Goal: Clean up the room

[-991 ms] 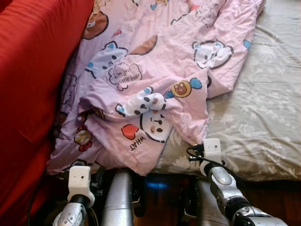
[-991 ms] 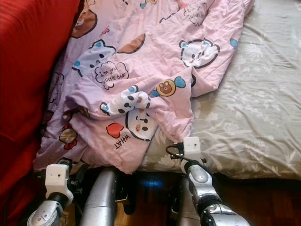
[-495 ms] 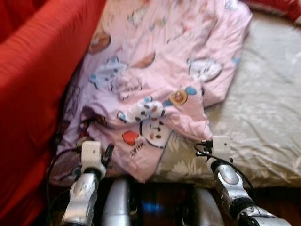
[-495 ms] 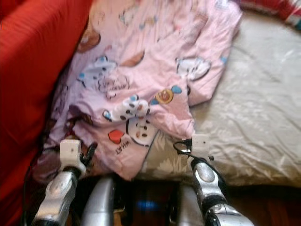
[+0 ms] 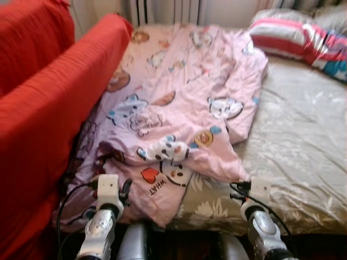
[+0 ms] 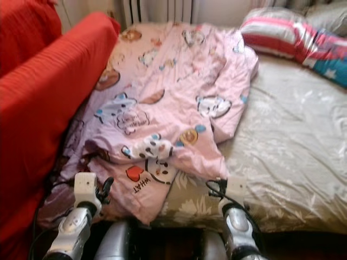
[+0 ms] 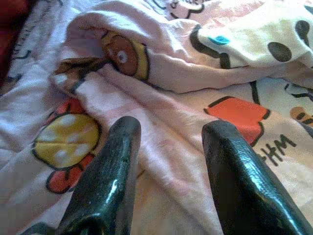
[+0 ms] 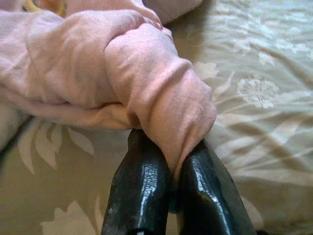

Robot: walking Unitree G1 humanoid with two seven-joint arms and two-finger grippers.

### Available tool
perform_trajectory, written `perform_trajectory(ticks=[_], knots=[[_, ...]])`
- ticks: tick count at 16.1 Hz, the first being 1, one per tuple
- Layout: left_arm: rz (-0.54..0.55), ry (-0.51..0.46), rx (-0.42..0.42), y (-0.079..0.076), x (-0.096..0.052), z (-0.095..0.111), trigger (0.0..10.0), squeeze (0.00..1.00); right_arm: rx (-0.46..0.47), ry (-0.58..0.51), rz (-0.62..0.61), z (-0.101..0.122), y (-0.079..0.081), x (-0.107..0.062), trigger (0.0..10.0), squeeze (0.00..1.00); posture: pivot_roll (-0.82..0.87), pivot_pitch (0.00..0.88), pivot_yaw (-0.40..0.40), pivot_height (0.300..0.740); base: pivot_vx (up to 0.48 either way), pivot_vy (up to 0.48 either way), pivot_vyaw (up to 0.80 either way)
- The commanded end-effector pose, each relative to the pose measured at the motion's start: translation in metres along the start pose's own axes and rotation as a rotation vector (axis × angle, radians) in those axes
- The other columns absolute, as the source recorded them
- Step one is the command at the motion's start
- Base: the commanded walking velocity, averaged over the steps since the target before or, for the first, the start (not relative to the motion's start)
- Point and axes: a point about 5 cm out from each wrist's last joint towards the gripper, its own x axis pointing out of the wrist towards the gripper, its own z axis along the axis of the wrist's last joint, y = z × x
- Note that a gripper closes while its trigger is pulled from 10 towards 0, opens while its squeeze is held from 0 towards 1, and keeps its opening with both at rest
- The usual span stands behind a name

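At the bed's (image 5: 303, 162) near edge, your right gripper (image 8: 168, 196) pinches the pink blanket (image 5: 184, 108); your left gripper (image 7: 168, 142) gapes over it.

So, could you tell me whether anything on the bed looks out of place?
Yes: the pink quilt lies crumpled against the red sofa, leaving the sheet bare. The right gripper pinches its corner.

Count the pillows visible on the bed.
2. A red-and-white striped pillow lies at the bed's far right corner; a grey pillow sits behind it at the right edge, cut off by the frame. The pink cartoon blanket may hide others.
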Motion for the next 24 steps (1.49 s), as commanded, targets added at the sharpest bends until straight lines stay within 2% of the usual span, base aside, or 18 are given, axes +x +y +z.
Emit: perform_trajectory(ticks=[1,5,6,9,16,19,20,24], knots=[[-0.007,0.025,0.014,-0.001,-0.004,-0.010,10.0,0.00,0.005,-0.009,-0.013,-0.002,-0.003,-0.002,10.0,0.00,0.08,0.079,-0.028,0.633,0.000,0.000,0.00],[-0.010,0.019,0.022,0.000,-0.001,-0.007,10.0,0.00,0.038,-0.001,-0.015,-0.006,-0.004,-0.004,10.0,0.00,0.08,0.080,-0.022,0.633,0.000,0.000,0.00],[-0.011,0.018,0.024,0.001,0.000,-0.006,10.0,0.00,0.088,-0.011,-0.015,-0.005,-0.003,-0.004,10.0,0.00,0.07,0.083,-0.021,0.633,0.000,0.000,0.00],[-0.020,0.016,0.022,-0.004,0.000,-0.008,10.0,0.00,0.021,-0.009,-0.001,-0.004,-0.003,-0.004,10.0,0.00,0.07,0.088,-0.021,0.667,0.000,0.000,0.00],[-0.018,0.058,0.030,-0.003,-0.002,-0.016,10.0,0.00,0.018,0.026,-0.004,-0.009,-0.004,-0.005,10.0,0.00,0.08,0.079,-0.026,0.737,0.000,0.000,0.00],[-0.018,0.088,0.041,-0.001,-0.004,-0.022,10.0,0.00,0.007,0.056,-0.015,-0.017,-0.007,-0.008,10.0,0.00,0.08,0.043,-0.028,0.740,0.000,0.000,0.00],[-0.015,0.109,0.049,0.000,-0.006,-0.026,10.0,0.00,0.012,0.073,-0.018,-0.022,-0.008,-0.011,10.0,0.00,0.09,0.005,-0.035,0.740,0.000,0.000,0.00],[-0.010,0.162,0.045,0.003,-0.010,-0.035,10.0,0.00,-0.006,0.119,-0.035,-0.034,-0.017,-0.017,10.0,0.00,0.08,0.000,-0.033,0.740,0.000,0.000,0.00]])
